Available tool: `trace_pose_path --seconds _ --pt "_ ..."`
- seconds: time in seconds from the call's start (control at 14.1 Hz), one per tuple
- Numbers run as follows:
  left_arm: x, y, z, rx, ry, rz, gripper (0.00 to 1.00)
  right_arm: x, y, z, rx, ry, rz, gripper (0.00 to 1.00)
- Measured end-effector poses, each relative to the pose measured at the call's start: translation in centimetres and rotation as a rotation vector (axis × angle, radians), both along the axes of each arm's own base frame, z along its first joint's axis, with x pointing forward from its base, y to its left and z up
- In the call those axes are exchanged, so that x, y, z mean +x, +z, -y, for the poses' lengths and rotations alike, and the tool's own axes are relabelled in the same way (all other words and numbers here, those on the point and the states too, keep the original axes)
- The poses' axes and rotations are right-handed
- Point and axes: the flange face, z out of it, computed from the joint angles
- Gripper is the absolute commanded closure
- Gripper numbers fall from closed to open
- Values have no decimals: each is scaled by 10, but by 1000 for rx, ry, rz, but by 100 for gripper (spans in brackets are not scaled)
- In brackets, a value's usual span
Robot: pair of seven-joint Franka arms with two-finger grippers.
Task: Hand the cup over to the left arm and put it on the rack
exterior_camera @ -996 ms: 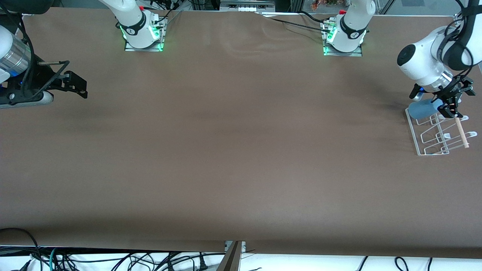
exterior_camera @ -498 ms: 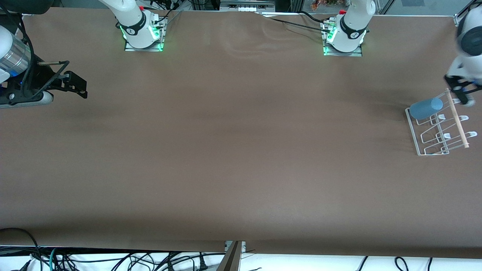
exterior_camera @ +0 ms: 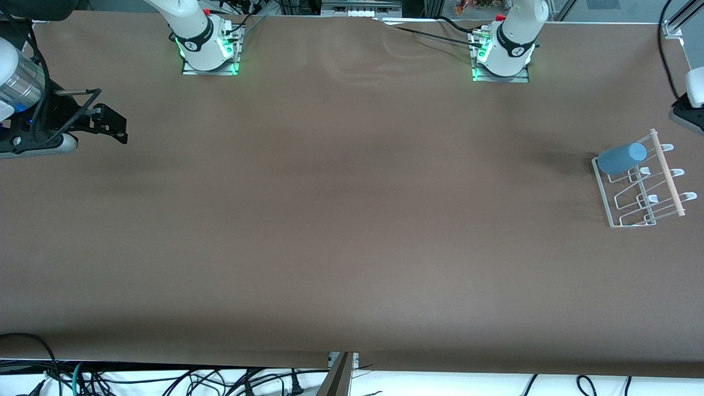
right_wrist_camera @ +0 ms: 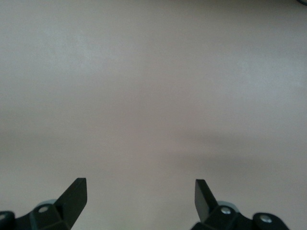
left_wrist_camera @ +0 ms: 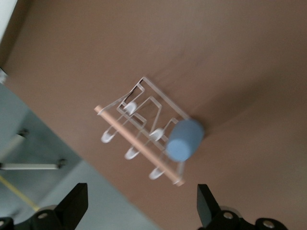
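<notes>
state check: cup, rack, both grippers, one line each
cup: on the rack at its end farthest from the front camera, lying tilted on the pegs, not held.
rack: flat on the table at the left arm's end, wooden rod along one edge.
left gripper: jaws open, empty, up in the air by the rack.
right gripper: jaws open, empty, waiting over bare table at the right arm's end.

Brown table cover (exterior_camera: pixel 352 220) faintly rippled near arm bases; tangled cables (exterior_camera: pixel 165 379) below table's near edge.
</notes>
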Motion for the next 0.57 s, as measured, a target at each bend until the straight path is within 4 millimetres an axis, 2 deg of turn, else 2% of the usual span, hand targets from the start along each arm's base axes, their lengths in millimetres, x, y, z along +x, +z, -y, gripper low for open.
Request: trace_pose_path --seconds 0.28,0.57 --pt "12 7 35 -197 371 81 0 0 0 0 0 0 0 1" --pt "24 38 63 -287 548 164 0 0 0 0 0 0 0 1"
